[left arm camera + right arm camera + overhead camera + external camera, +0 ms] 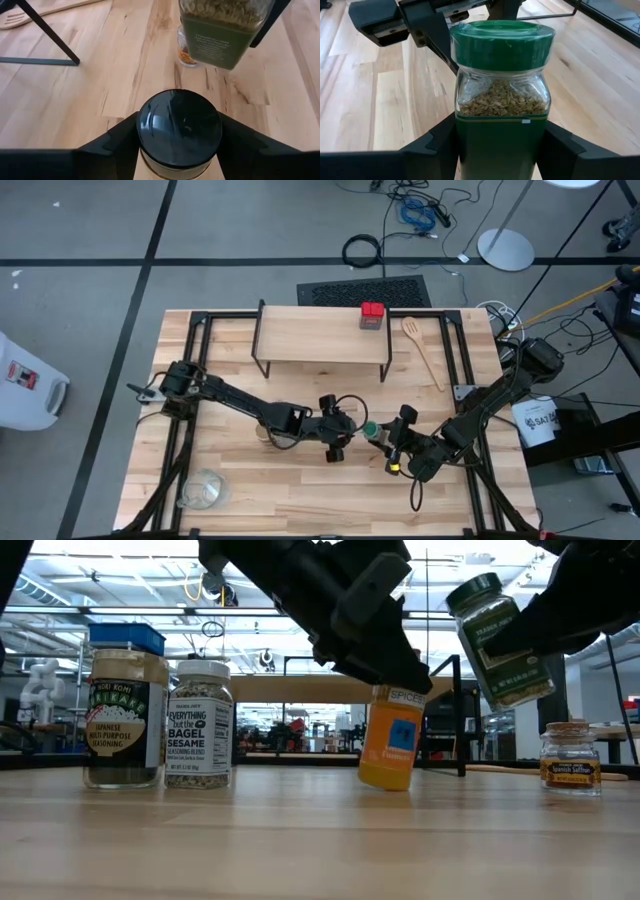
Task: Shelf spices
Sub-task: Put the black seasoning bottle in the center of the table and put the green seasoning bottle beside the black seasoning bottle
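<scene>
green-lidded jar (pixel 501 95): small, rigid, likely light, glass smooth; your right gripper (pixel 500 145) fingers pinch its body, lifted in front of the shelf (pixel 320 337). black-lidded jar (pixel 179 131): left gripper (pixel 177 150) fingers clamp it below the lid, tilted.

Wooden table (pixel 300 480): shelf (pixel 320 338) with red tin (pixel 372 315), wooden spoon (pixel 424 350), glass bowl (pixel 203 490).

The shelf (pixel 320 337) is standing at the back of the bench (pixel 300 490), carrying a square tin (pixel 372 315) at its right end. A wooden spoon (pixel 424 350) is lying just right of it. A glass bowl (pixel 203 489) is sitting front-left. Mid-bench, the left gripper (pixel 338 442) and right gripper (pixel 392 442) are facing each other, each holding a jar.
</scene>
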Controlling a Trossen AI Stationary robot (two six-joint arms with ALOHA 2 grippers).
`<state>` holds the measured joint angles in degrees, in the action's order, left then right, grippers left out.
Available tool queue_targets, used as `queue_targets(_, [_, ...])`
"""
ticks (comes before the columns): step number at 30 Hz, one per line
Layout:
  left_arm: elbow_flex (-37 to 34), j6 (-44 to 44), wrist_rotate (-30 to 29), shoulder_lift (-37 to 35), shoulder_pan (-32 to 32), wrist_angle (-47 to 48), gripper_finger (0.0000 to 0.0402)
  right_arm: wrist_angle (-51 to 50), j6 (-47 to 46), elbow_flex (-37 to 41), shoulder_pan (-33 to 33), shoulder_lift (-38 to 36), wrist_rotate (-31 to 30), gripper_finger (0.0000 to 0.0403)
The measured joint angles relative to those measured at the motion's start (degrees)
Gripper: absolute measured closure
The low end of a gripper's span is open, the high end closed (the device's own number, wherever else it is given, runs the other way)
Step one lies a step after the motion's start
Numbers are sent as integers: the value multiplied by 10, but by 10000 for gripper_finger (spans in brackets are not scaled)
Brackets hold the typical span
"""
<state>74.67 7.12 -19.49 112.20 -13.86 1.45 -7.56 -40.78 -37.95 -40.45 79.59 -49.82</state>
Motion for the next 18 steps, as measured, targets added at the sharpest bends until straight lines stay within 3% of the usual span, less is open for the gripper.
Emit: queue_targets(18, [-1, -4, 29, -5, -3, -1, 182, 15, -1, 0, 0, 0, 6, 207])
